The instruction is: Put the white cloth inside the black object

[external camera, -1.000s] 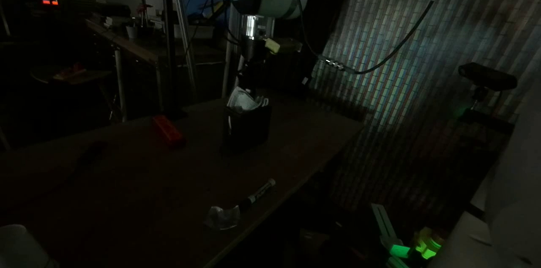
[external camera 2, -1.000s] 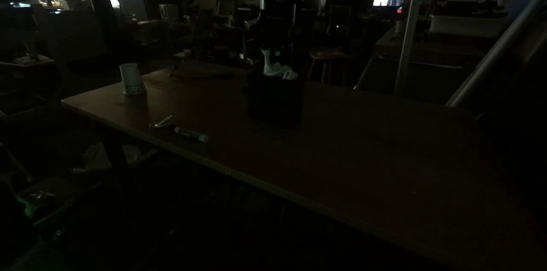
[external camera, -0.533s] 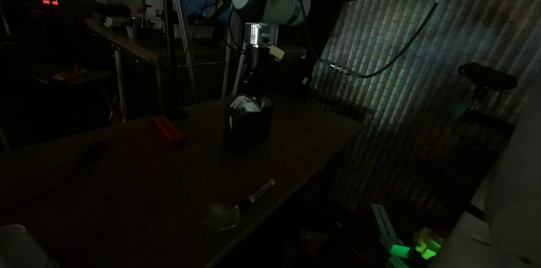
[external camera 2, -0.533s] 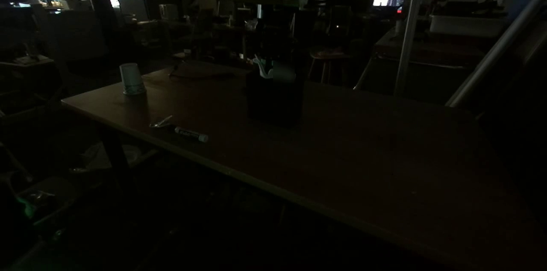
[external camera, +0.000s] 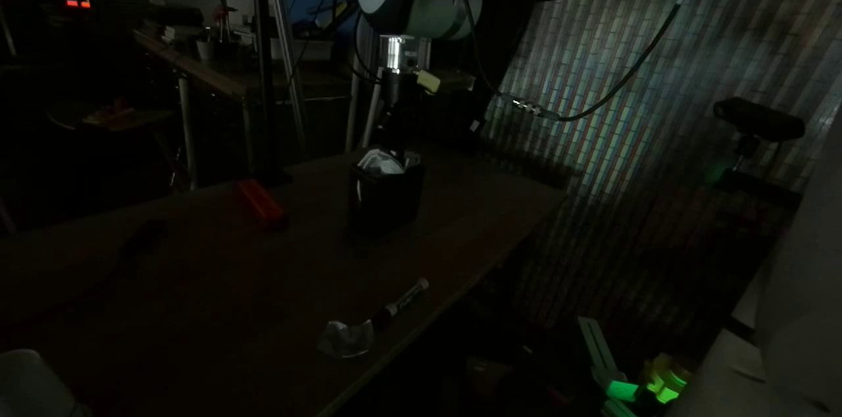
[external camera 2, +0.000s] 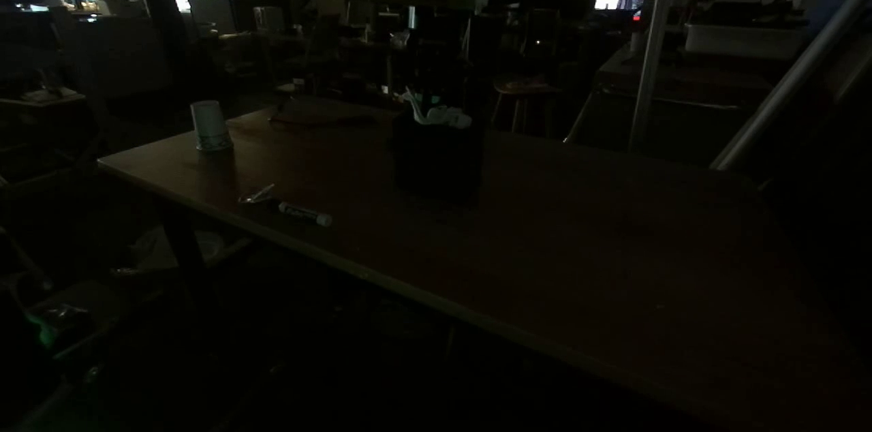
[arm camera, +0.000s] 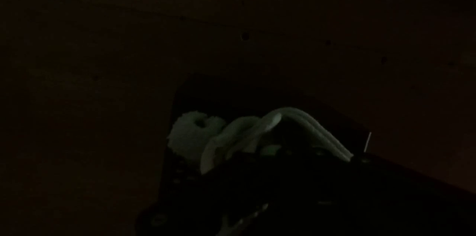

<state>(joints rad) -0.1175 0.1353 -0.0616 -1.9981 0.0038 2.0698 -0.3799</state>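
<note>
Since a second ago the gripper [external camera: 399, 152] has come down a little, and the white cloth [external camera: 381, 162] has sunk with it: where a tall peak stood, it now bulges low over the mouth of the black box [external camera: 387, 205]. Against half a second ago, hardly anything differs. That box stands upright, in from every edge of the table [external camera 2: 579, 261] I can see. Beside one long edge lie a marker [external camera 2: 304, 214] and a crumpled, see-through scrap [external camera 2: 257, 196]; a pale cup [external camera 2: 211, 125] stands nearer the short edge, and a red block [external camera: 261, 203] lies close to the opposite long edge.

Most of the cloth, I'd judge, is inside, its top folds showing above the rim in both exterior views. It's so dark that I can't make out whether the fingers are spread or pinching; their tips seem right in among the folds.

It looks thick, soft and light, like towelling, with nothing to break. I'd expect it to hold well rather than slip, but to spring up a bit or cling as the fingers leave, so letting go wants them well parted and a slow, straight lift. Should it need another push, I'd pinch the arched fold [arm camera: 293, 113] near the middle of the mouth, not the rolled end.
</note>
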